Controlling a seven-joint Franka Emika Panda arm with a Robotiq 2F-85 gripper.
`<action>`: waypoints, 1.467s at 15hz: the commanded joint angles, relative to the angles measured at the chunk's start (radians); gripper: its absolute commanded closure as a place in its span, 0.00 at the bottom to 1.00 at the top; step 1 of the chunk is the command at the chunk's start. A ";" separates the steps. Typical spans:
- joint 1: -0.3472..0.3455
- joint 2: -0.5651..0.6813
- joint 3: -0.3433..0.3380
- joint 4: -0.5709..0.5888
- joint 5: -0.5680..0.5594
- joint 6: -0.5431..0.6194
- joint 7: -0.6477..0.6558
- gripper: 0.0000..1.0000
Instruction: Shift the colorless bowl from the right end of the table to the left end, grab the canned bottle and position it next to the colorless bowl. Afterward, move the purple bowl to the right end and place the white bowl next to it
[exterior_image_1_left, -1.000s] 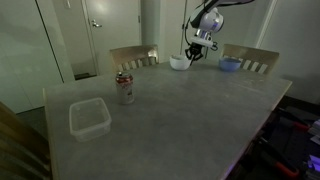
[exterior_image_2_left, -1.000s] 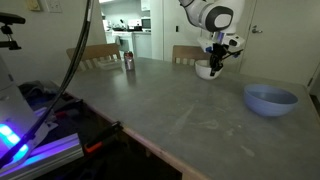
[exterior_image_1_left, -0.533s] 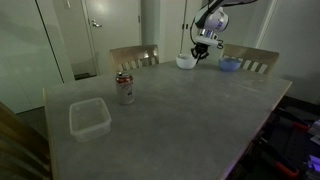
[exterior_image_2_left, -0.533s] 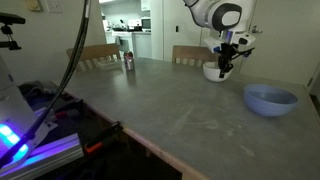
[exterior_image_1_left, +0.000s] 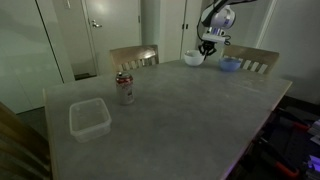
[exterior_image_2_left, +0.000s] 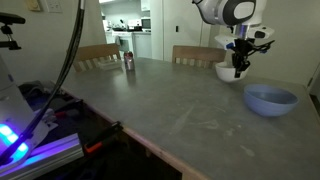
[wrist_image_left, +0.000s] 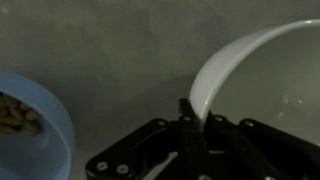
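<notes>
The hand (wrist_image_left: 188, 118) is clamping the near rim of the white bowl (wrist_image_left: 265, 80), its fingers pressed together on the thin wall, as the wrist view shows. What is changing is the gap to the purple bowl (exterior_image_1_left: 230, 63). Over the last second the hand and the white bowl have been travelling together toward it, and in both exterior views the white bowl is now near the purple bowl, though still apart from it, where a second ago it was clearly farther off. The white bowl is being carried just clear of the table (exterior_image_1_left: 180, 110).

The purple bowl itself is not moving — it is resting at its end of the table, and in the wrist view it is coming into sight at the picture's edge, beside the held bowl. Well away from the purple bowl, toward the opposite end, the canned bottle (exterior_image_1_left: 124, 88) is standing upright with the colorless bowl (exterior_image_1_left: 88, 117) lying near it, so those earlier parts of the task appear to be settled. The work in hand looks like the last step — bringing the white bowl next to the purple one. A little more travel and a release seem to be all that is remaining.
</notes>
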 joint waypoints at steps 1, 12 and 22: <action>-0.012 -0.037 -0.036 -0.032 0.000 0.014 0.017 0.98; -0.059 -0.048 -0.105 -0.121 0.038 0.015 0.073 0.98; -0.048 -0.073 -0.097 -0.133 0.046 0.006 0.082 0.44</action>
